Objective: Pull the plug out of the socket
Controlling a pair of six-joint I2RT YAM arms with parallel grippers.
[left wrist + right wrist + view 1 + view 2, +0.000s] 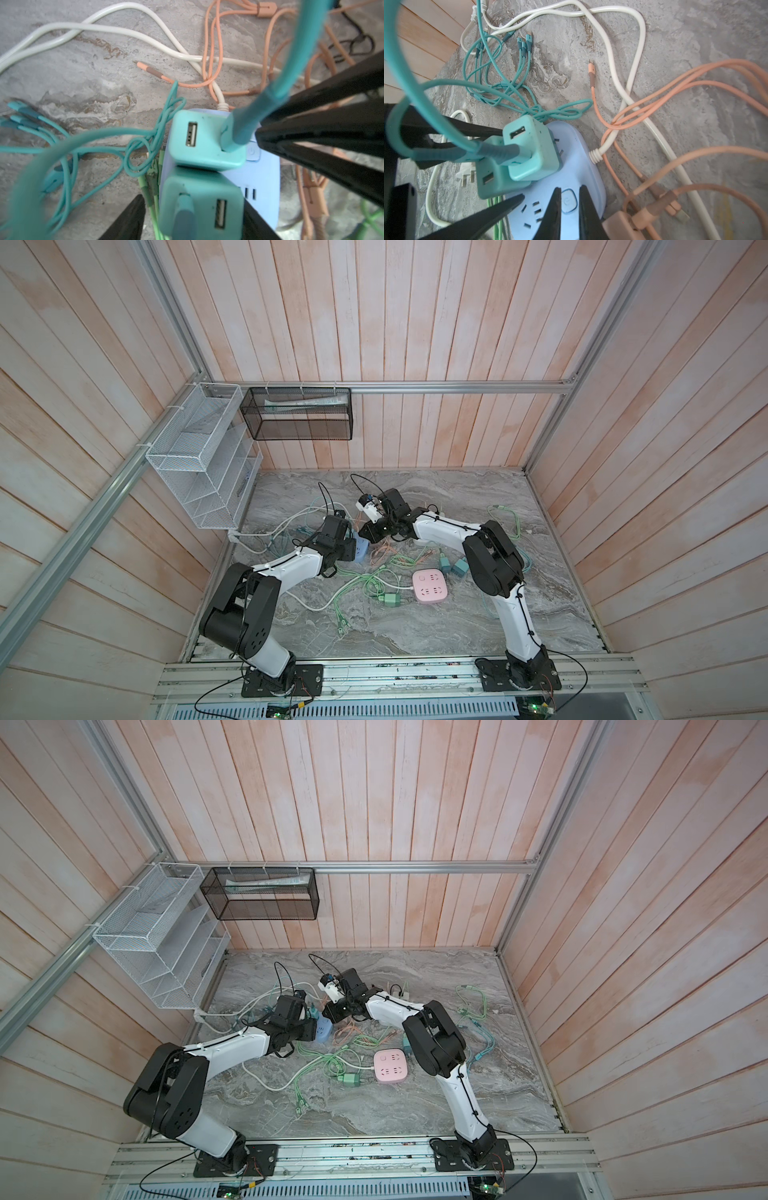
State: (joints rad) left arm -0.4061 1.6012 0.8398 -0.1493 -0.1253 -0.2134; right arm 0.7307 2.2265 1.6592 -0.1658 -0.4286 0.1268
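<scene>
I count 2 arms: left arm (286,566) & right arm (440,526). Socket blocks: 2, blue block (264,178) & pink block (430,587). Teal chargers: 4. Button-side teal charger (205,139) & second teal charger (207,187) are in the blue block; loose teal charger (444,562) & its twin (459,567) are by the right arm. Green charger (390,600): 1. Peach charger (618,226): 1. Wall baskets: 2, white basket (187,456) & black basket (299,414).

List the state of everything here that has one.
straddled teal charger, plugged into blue strip.
other teal charger, plugged in, cable attached.
left gripper, open around straddled teal charger.
right gripper, slightly open, tips on blue strip.
pink strip, nothing plugged in.
green charger, unplugged, lying loose.
</scene>
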